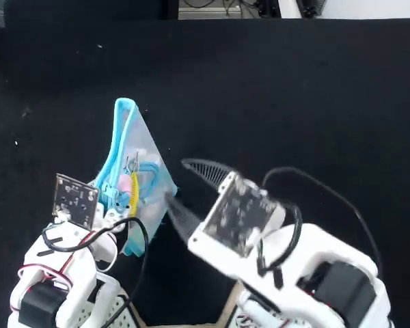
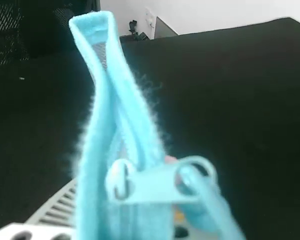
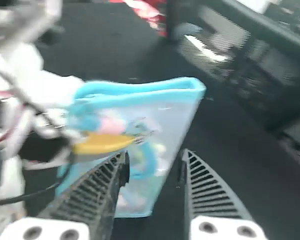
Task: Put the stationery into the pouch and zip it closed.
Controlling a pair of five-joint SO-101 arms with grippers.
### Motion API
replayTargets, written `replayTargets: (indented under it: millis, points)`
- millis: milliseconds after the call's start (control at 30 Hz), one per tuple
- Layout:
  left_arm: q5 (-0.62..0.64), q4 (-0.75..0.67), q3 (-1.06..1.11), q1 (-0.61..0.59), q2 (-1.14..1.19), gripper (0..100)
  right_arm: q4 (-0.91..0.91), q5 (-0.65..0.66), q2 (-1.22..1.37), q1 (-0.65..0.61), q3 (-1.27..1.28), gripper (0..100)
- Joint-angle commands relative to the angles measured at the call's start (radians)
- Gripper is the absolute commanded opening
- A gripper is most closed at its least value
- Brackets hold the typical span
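Right tool (spread) beside pouch edge — left tool holding.

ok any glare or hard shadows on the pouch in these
High view: pouch evenly lit, no glare on its clear side, no shadow visible on the black table; left wrist view: wall behind is bright white; right wrist view: stationery shows through, no glare.

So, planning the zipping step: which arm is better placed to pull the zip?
Right, probably: the right gripper is open and free beside the pouch, while the left gripper is busy holding the pouch's end.
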Motion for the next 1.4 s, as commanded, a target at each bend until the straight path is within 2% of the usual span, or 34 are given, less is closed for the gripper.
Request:
replayTargets:
  millis: [0,200,400,667,833,1033,1200,1367]
  points:
    - [-0.100,-0.028,-0.041,0.041,0.000,3,0.002,-0.006,0.002,-0.109,0.030,17.7]
    - [-0.252,-0.017,-0.015,0.200,0.000,3,-0.023,-0.009,-0.042,-0.114,0.136,17.7]
    - [-0.267,-0.025,0.025,0.278,0.000,3,-0.115,-0.012,-0.173,-0.117,0.285,17.7]
    - [-0.265,-0.025,0.019,0.275,0.000,3,-0.124,-0.012,-0.285,-0.120,0.344,17.6]
    - [-0.265,-0.026,0.018,0.275,0.000,3,-0.129,-0.011,-0.285,-0.195,0.346,17.6]
    - [-0.264,-0.046,0.019,0.280,0.000,3,-0.167,-0.011,-0.231,-0.201,0.351,17.6]
    - [-0.176,-0.077,0.016,0.283,0.000,3,-0.198,-0.006,-0.176,-0.199,0.357,17.6]
    - [-0.160,-0.075,0.007,0.283,0.000,3,-0.265,-0.006,-0.165,-0.198,0.418,17.4]
